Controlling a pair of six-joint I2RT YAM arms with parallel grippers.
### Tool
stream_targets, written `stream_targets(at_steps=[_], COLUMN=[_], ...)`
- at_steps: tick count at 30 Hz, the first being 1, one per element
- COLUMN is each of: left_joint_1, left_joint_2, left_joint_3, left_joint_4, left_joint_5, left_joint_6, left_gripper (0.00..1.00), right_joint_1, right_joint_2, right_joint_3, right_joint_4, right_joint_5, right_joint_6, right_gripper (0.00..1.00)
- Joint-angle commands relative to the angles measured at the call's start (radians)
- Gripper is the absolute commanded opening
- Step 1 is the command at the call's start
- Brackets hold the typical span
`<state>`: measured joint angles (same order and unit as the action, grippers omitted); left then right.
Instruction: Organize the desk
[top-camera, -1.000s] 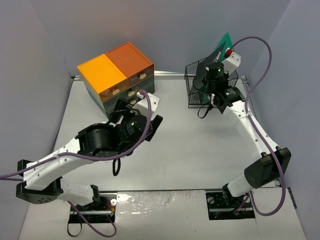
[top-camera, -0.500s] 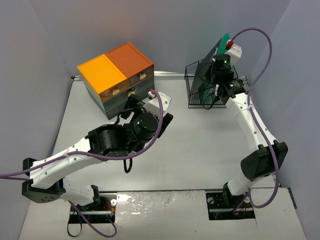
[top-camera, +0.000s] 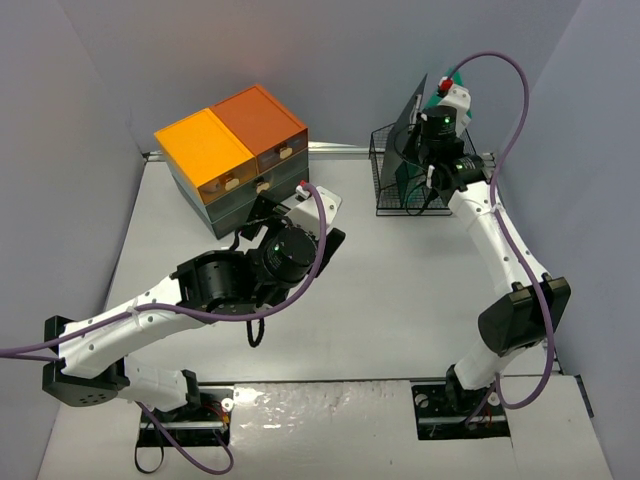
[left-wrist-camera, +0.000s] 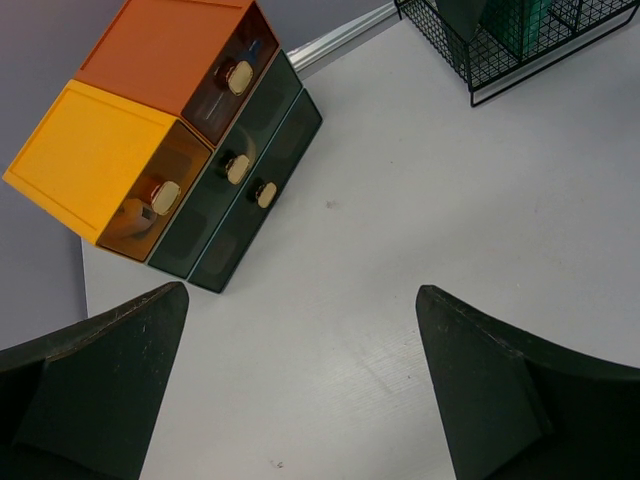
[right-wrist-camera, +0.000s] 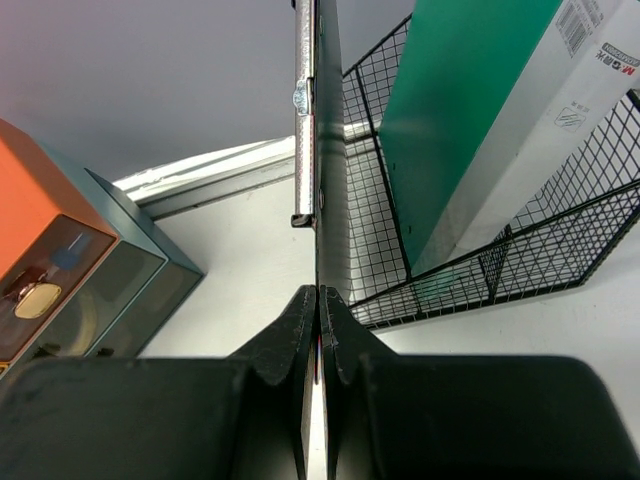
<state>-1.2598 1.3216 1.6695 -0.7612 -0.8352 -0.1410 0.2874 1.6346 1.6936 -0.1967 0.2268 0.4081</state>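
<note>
The white desk (top-camera: 400, 290) carries both arms. My left gripper (top-camera: 295, 225) hovers over bare desk (left-wrist-camera: 330, 330) just in front of the drawer unit (left-wrist-camera: 130, 140). It (left-wrist-camera: 300, 290) is open wide with nothing between its fingers. My right gripper (right-wrist-camera: 318, 292) is shut on the edge of a thin dark clipboard (right-wrist-camera: 325, 150) with a metal clip. The board (top-camera: 410, 115) stands upright over the left part of the black wire basket (top-camera: 385, 195). A green and white box (right-wrist-camera: 460, 100) leans inside the basket (right-wrist-camera: 560, 250).
The orange-topped drawer unit (top-camera: 225, 140) stands at the back left with its drawers shut. A metal rail (top-camera: 335, 150) runs along the desk's far edge. Grey walls close in behind and on both sides. The wire basket (left-wrist-camera: 470, 60) sits at the back right.
My right arm has moved slightly back, bringing the clipboard upright over the basket. The left arm moved slightly right, then stopped.
</note>
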Motion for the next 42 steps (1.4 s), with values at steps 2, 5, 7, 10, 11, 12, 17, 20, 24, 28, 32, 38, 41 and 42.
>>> stream_targets(at_steps=[2,5,7,10,11,12,17,20,24,28,32,38,41,42], left_joint_1=[0.006,0.006,0.007,0.007,0.007,0.007,0.005,0.007,0.007,0.007,0.006,0.005,0.007,0.007], left_joint_2=[-0.029,-0.031,-0.033,-0.035,-0.035,-0.035,-0.035,-0.033,-0.033,-0.035,-0.037,-0.042,-0.048,-0.053], left_joint_3=[0.032,0.034,0.035,0.033,0.031,0.029,0.027,0.028,0.032,0.036,0.036,0.042,0.039,0.034], left_joint_4=[0.039,0.033,0.031,0.027,0.026,0.026,0.024,0.022,0.02,0.018,0.015,-0.002,-0.029,-0.042], left_joint_5=[-0.014,-0.015,-0.016,-0.016,-0.015,-0.015,-0.009,-0.006,-0.005,-0.005,-0.005,-0.006,-0.02,-0.025], left_joint_6=[-0.004,-0.007,-0.011,-0.017,-0.021,-0.024,-0.032,-0.037,-0.04,-0.044,-0.052,-0.074,-0.093,-0.112], left_gripper=[0.97,0.97,0.97,0.97,0.97,0.97,0.97,0.97,0.97,0.97,0.97,0.97,0.97,0.97], right_joint_1=[-0.006,-0.007,-0.007,-0.004,-0.002,-0.003,-0.005,-0.004,-0.005,0.0,0.002,0.004,0.004,0.01], right_joint_2=[0.021,0.034,0.039,0.04,0.039,0.04,0.041,0.037,0.028,-0.004,-0.073,-0.134,-0.176,-0.182], right_joint_3=[0.072,0.086,0.092,0.096,0.097,0.099,0.112,0.118,0.127,0.113,0.072,0.024,-0.03,-0.05], right_joint_4=[0.04,0.04,0.04,0.041,0.041,0.041,0.043,0.045,0.048,0.048,0.038,-0.04,-0.062,-0.078], right_joint_5=[0.007,0.016,0.016,0.022,0.029,0.034,0.051,0.071,0.105,0.141,0.186,0.122,0.041,-0.004], right_joint_6=[-0.036,-0.037,-0.037,-0.039,-0.042,-0.044,-0.056,-0.064,-0.063,-0.039,0.003,0.087,0.133,0.15], right_gripper=[0.02,0.15,0.29,0.46,0.53,0.54,0.61,0.65,0.66,0.66,0.66,0.67,0.67,0.68])
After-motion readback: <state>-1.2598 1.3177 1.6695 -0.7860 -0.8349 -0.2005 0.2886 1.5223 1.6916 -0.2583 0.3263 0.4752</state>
